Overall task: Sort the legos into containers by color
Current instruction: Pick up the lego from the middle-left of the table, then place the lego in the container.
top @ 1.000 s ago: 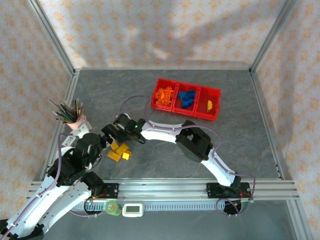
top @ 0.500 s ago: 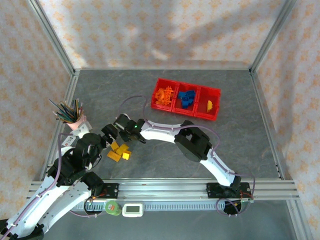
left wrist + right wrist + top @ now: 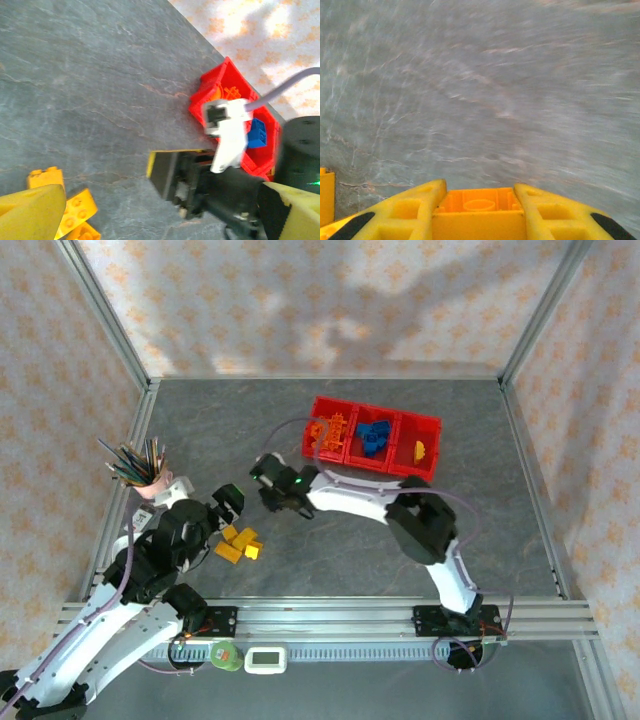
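"Yellow plastic toy brick (image 3: 479, 215), is that what your right gripper (image 3: 479, 191) has?"

"Yes. My two fingers (image 3: 410, 212) are clamped on its sides, its hollow face toward the wrist camera. It sits over bare grey stone-patterned tabletop (image 3: 510, 510), just off the left end of the red plastic tray of three joined bins (image 3: 366, 466)."

"Room to move?"

"Plenty. The tabletop lies open from the tray forward to the aluminium rail (image 3: 350, 612) at the near edge. The one tight spot: my left gripper (image 3: 228, 502) is near the right one, not touching."

"Counts?"

"Four loose yellow bricks (image 3: 238, 544), as far as I can tell, bunched just beside the left gripper. One yellow curved piece (image 3: 421, 451) in the right bin and a few blue bricks (image 3: 374, 436) in the middle bin. The left bin has a heap of orange bricks (image 3: 330, 430), too tangled to count. One pink cup of coloured pencils (image 3: 150, 480) by the left edge."

"And the arms?"

"My right arm (image 3: 350, 502) rises from its base, bends at the elbow mid-table and stretches left. My left arm (image 3: 160, 550) is folded low at the near-left corner, jaws spread wide, nothing between them."
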